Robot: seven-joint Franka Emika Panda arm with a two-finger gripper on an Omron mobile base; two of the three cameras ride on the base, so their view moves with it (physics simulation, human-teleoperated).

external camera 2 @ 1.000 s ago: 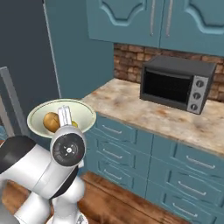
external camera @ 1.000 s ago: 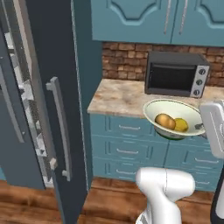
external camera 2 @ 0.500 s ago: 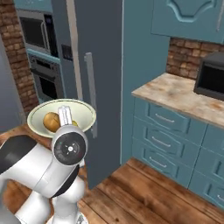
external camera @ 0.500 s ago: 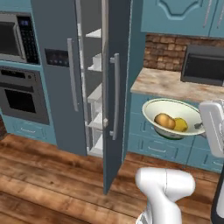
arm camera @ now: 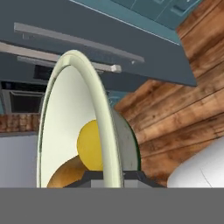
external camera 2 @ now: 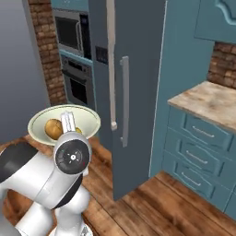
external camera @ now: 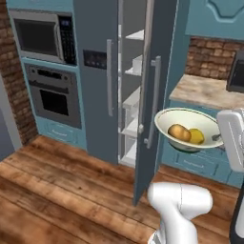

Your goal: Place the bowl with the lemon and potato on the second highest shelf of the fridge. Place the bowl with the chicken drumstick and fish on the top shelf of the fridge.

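Observation:
The cream bowl with the greenish rim [external camera: 187, 125] hangs in the air, level, in front of the open fridge. In it lie the tan potato [external camera: 178, 132] and the yellow lemon [external camera: 196, 137]. My gripper [external camera: 216, 138] is shut on the bowl's right rim. The right base view has the bowl [external camera 2: 46, 120] above my arm, with the potato [external camera 2: 53, 129] and the gripper [external camera 2: 68, 121] at its rim. In the hand view the rim [arm camera: 101, 122] runs between my fingertips [arm camera: 92, 176], beside the lemon [arm camera: 89, 145]. The top shelf [external camera: 136, 35] and second highest shelf [external camera: 132, 72] lie inside the fridge. The other bowl, drumstick and fish are out of view.
The fridge's right door [external camera: 153, 95] stands open edge-on, between the bowl and the shelves. A wall oven [external camera: 55, 97] and built-in microwave [external camera: 40, 38] sit left of the fridge. A stone counter [external camera: 205, 90] over blue drawers is at the right. The floor is wood.
The whole picture has shifted: the base has swung from the counter and toaster oven toward the fridge. The bowl stays in the gripper at the same place relative to the arm.

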